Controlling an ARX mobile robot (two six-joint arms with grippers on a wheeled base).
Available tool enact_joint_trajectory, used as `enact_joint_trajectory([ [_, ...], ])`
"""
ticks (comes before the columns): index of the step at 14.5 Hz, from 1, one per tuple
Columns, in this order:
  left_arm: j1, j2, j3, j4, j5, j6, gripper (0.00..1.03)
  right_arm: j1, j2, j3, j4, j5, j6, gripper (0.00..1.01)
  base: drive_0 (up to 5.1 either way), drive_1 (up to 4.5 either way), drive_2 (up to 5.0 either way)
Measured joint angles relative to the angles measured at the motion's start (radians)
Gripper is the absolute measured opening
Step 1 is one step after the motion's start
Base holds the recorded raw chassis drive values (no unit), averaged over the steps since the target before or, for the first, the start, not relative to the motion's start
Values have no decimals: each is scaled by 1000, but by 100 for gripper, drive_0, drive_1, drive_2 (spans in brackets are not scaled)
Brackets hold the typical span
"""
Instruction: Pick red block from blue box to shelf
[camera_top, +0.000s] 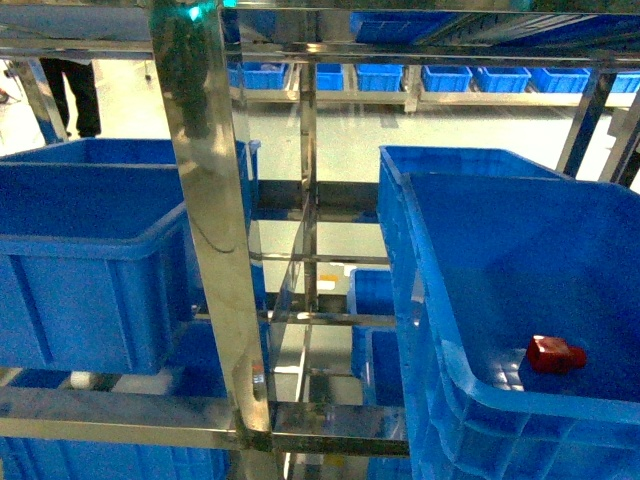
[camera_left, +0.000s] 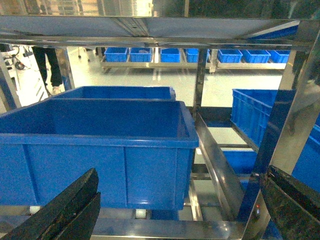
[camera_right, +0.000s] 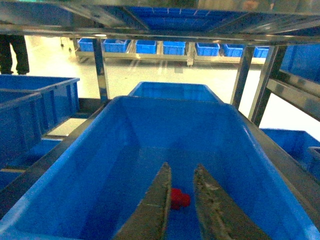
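Right fingers (camera_right: 155, 210): two long grey fingers in the right wrist view, a small gap between them — narrow, holding nothing. The red block shows in that gap, but lower down and not touched.
Right gripper (camera_right: 181, 202): it points almost level, forward over the blue box, above the floor of the box.
Red block (camera_right: 179, 199): it sits on the box floor, near the front end, away from the walls.
Blue box (camera_right: 80, 180): deep, with smooth sloping walls and a thick rim. Nothing else is inside that I can see.
Left fingers (camera_left: 60, 210): in the left wrist view two dark fingers sit at the far bottom corners — spread wide, holding nothing.
Left gripper (camera_left: 175, 212): it faces another blue crate (camera_left: 100, 150) on the shelf (camera_left: 212, 165), low and level, and far from the block.
Head view: the red block (camera_top: 555, 354) lies on the floor of the blue box (camera_top: 440, 340) at the right. It looks tipped on its side, with the stud pointing right. No gripper shows here. The shiny shelf (camera_top: 210, 230) post stands in the middle.
How the block will handle: I think it is tiny, light and hard. It looks shiny, so it may slip or pop out of a weak pinch.
Where to grab: best on the two flat sides of the body, not on the round stud.
Next move, my guess: the right fingers finish closing, still above the block.
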Motion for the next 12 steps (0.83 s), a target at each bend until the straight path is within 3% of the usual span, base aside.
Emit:
enact_joint_trajectory([
  [1,0,0,0,1,0,0,98,-12,-44,0,-31,-10,0,4,0,0,0],
  [2,0,0,0,1,0,0,98,-48,-105,0,-85,-62,-3,2,0,0,0],
  [3,0,0,0,1,0,0,98,-113,-147,-1,-124,-112,-4,2,0,0,0],
  [4,0,0,0,1,0,0,98,-132,-177,-1,-155,-114,-3,2,0,0,0],
  [12,0,0,0,1,0,0,98,-124,-445,-1,-414,-124,-3,2,0,0,0],
])
